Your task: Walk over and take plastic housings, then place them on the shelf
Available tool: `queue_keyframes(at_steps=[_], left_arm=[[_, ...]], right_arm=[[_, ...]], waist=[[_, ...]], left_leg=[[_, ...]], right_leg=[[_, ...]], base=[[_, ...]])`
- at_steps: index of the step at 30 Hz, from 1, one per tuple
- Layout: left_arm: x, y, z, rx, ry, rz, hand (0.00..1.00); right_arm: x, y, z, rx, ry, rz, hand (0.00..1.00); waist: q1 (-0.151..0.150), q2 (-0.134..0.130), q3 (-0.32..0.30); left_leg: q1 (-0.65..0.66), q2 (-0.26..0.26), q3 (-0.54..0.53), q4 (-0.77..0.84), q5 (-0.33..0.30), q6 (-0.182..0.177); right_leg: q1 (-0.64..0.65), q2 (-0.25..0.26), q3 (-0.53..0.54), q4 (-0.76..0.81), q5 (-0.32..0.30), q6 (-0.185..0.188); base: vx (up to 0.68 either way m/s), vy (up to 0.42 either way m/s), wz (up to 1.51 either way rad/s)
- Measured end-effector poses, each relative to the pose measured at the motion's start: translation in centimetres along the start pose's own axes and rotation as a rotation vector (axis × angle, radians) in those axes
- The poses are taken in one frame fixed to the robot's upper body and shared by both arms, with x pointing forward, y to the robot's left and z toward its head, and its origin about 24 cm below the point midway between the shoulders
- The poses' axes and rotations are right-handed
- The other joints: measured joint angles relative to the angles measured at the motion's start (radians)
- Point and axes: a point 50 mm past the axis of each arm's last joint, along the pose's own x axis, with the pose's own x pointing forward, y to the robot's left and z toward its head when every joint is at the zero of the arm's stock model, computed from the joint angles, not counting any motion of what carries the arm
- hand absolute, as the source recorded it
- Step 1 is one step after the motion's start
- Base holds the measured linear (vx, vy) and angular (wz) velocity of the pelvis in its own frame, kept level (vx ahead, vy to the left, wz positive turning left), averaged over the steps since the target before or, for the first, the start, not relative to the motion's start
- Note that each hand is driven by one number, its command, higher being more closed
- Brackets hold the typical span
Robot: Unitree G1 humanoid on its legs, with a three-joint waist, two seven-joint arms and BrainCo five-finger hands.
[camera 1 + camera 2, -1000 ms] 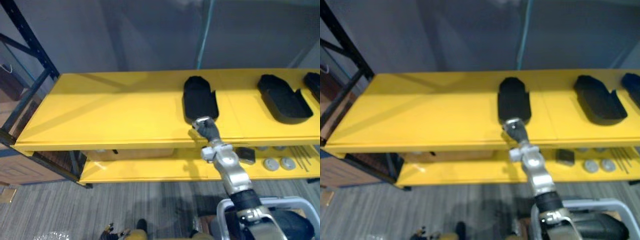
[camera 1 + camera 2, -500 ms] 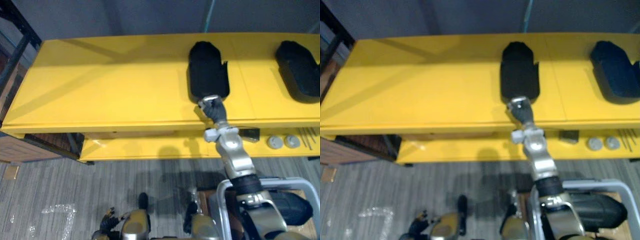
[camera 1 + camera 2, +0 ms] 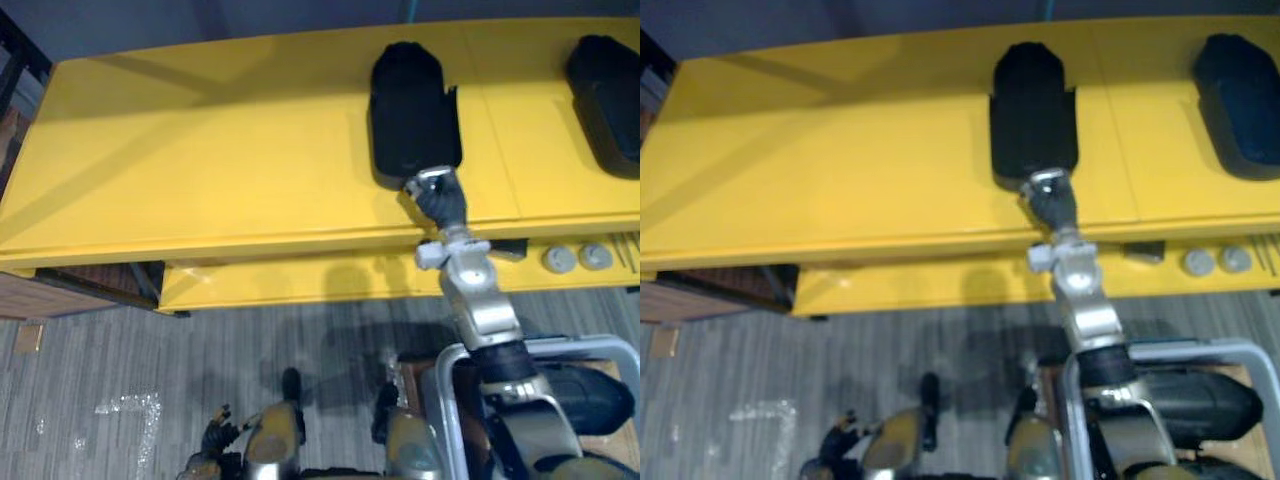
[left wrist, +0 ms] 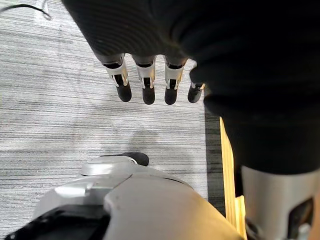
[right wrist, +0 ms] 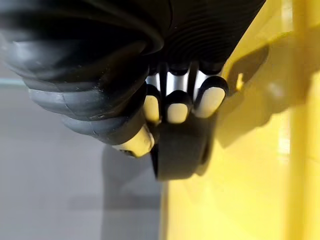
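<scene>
A black plastic housing (image 3: 412, 115) lies flat on the yellow top shelf (image 3: 200, 170), its long side pointing away from me. My right hand (image 3: 438, 200) reaches over the shelf's front edge to the housing's near end. In the right wrist view its fingers (image 5: 177, 107) curl onto the housing (image 5: 180, 150), with the thumb at the side. A second black housing (image 3: 605, 95) lies further right on the same shelf. My left hand (image 4: 145, 75) hangs over the grey floor with straight fingers, holding nothing.
Below the top board, a lower yellow shelf (image 3: 300, 285) carries a small dark block (image 3: 510, 248) and two round grey discs (image 3: 558, 260). A dark rack frame (image 3: 15, 45) stands at the far left. Grey carpet runs in front of the shelf.
The whole picture has shifted: the camera has come closer and looks more steeply down at the shelf. My right hand stays at the housing's near end.
</scene>
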Motion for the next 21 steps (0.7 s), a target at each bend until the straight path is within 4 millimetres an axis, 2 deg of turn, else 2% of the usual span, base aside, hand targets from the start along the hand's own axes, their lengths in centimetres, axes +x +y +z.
queue_keyframes(at_steps=[8,13,21], left_arm=[[0.2,-0.5,0.4,-0.035,-0.008,-0.008,0.0],[0.2,-0.5,0.7,-0.037,-0.018,-0.01,0.0],[0.2,-0.6,0.8,-0.037,-0.021,-0.011,0.0]], right_arm=[[1.1,-0.3,0.6,-0.019,-0.005,-0.009,1.0],[2.3,-1.0,1.7,-0.036,-0.032,-0.039,1.0],[2.9,-1.3,1.7,-0.036,-0.025,-0.053,1.0]], waist=[[0.009,0.023,0.021],[0.01,0.023,0.025],[0.011,0.023,0.025]], left_leg=[[-0.013,-0.009,-0.008,0.012,-0.007,0.001],[-0.032,-0.01,-0.013,0.022,-0.006,0.0],[-0.031,-0.015,-0.014,0.027,-0.009,0.004]], right_leg=[[-0.01,-0.013,0.001,0.029,-0.019,0.006],[-0.03,-0.015,-0.002,0.035,-0.02,0.006],[-0.026,-0.019,0.002,0.037,-0.02,0.005]], base=[[-0.02,0.008,0.04],[0.02,0.0,0.02],[0.01,0.002,0.01]])
